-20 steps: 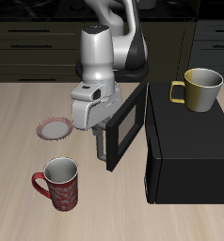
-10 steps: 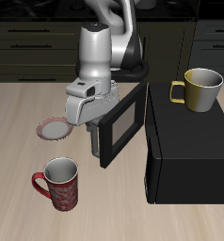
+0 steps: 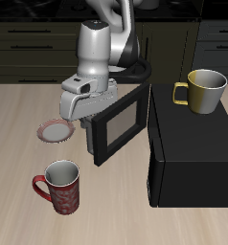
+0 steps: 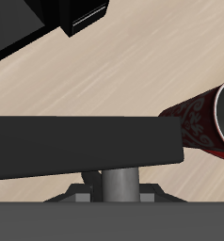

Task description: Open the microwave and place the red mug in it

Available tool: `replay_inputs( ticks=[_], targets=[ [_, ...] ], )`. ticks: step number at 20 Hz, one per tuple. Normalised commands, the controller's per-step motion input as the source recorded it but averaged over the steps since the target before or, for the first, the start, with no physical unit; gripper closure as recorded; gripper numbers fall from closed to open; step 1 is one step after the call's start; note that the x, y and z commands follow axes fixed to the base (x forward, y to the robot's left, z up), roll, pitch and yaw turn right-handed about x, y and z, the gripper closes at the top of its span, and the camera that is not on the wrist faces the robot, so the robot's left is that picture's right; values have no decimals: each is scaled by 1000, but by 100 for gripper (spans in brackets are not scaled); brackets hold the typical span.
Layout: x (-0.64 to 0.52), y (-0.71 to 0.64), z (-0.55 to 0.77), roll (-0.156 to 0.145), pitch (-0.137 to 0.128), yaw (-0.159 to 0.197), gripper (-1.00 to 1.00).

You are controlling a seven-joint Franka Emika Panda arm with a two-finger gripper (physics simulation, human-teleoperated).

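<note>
The black microwave (image 3: pixel 188 153) stands with its windowed door (image 3: pixel 121 120) swung partly open toward the left. My gripper (image 3: pixel 90 126) is at the door's free edge, shut on the grey bar handle (image 4: pixel 114 184), which shows between my fingers in the wrist view below the door's dark edge (image 4: pixel 76 146). The red mug (image 3: pixel 61 185) stands upright near the table's front edge, in front of the door and apart from it. In the wrist view the red mug (image 4: pixel 203 118) shows only in part, past the door.
A yellow-olive mug (image 3: pixel 202 91) stands on top of the microwave. A flat red-rimmed plate (image 3: pixel 57 129) lies on the table beside my gripper, farther back than the red mug. Dark cabinets run behind the table.
The door has swung farther open, its free edge moving outward and toward the plate with my gripper on the handle. The red mug and the yellow-olive mug have not moved.
</note>
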Motion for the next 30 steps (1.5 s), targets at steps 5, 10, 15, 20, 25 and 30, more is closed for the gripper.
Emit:
replay_inputs(
  ticks=[5,10,15,20,25,30],
  targets=[
    [-168,-94,-36,-21,7,-62,100],
    [-184,-90,6,-39,-64,-28,100],
    [-192,10,-80,-3,5,-58,100],
    [-70,-48,-83,-34,7,-51,100],
    [-108,-142,-95,-35,19,-34,100],
    [-352,-162,-93,-25,5,-33,100]
  ],
)
